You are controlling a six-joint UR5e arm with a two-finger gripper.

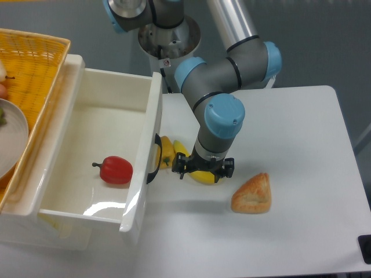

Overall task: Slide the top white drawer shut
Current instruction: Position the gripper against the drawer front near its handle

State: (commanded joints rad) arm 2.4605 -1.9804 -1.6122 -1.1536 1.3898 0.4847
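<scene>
Spread wide, tool [204, 168] hovers just right of the pulled-out top white drawer [141, 152].

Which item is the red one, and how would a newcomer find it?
Start at the white drawer pulled open on the table's left. On its floor, toward the front panel with the black handle, lies a red pepper. It is the only thing inside, and the only red thing; the banana and bread lie outside.

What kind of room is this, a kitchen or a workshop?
Most likely a robot test lab: an arm's tool over a plain white table, an open drawer holding a red pepper, and a banana.
</scene>
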